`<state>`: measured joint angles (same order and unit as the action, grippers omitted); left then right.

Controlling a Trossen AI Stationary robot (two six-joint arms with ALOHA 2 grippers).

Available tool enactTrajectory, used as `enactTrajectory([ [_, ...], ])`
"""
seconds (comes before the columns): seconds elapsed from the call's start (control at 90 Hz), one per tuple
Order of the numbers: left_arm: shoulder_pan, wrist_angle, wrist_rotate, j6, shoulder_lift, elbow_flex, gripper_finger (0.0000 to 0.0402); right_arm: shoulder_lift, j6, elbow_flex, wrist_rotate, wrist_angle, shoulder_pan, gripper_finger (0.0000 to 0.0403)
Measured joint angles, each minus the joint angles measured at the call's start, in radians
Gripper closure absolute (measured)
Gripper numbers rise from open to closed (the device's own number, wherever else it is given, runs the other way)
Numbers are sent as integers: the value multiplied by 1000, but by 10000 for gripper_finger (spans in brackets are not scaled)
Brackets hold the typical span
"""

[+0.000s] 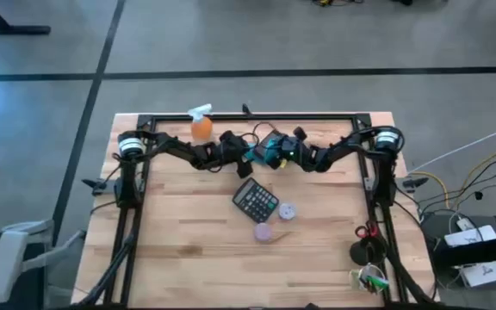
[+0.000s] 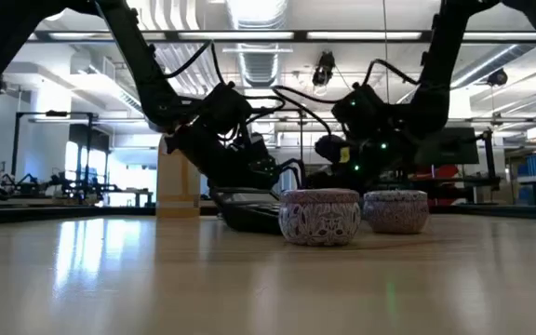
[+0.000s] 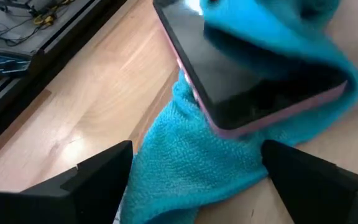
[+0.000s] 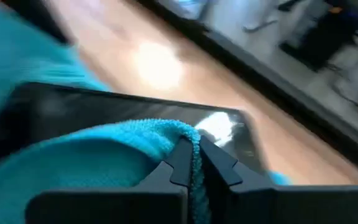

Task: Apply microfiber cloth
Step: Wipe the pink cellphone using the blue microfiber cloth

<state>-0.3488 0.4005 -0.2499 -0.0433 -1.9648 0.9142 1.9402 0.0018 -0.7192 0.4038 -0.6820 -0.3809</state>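
1. At the counter's (image 1: 188, 215) far edge, the right gripper (image 4: 196, 163) has its jaws pinched on the microfiber cloth (image 4: 98, 158), draped over a dark phone (image 4: 61, 115).
2. Only the left wrist view shows the left gripper (image 3: 194, 177) with jaws wide, holding nothing.

Cloth (image 3: 185, 168) hides part of the phone (image 3: 253, 81); the phone's top runs off frame. At 12 o'clock overhead, both grippers are too tiny to read.

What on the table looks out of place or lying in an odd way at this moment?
The soft teal-blue microfiber cloth lies bunched, partly under and partly over a flat black phone-like slab with a pink edge, which sits tilted. The right pincer pinches a cloth fold; the left pincer stands open nearby.
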Motion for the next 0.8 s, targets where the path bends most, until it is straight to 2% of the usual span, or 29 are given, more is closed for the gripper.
enactTrajectory([
  [0.289,4,-23,1,-11,4,2,54,-2,-14,-11,-186,22,120,403],
  [0.444,16,-174,31,-58,51,4,54,-21,37,-8,-165,80,190,403],
  [0.578,27,-280,33,-55,109,-1,54,-98,34,-6,-124,171,236,403],
  [0.689,42,-286,33,-53,134,-5,54,-184,33,-5,-94,305,241,403],
  [0.8,55,-213,36,-53,136,-4,54,-257,40,3,-96,461,247,403],
])
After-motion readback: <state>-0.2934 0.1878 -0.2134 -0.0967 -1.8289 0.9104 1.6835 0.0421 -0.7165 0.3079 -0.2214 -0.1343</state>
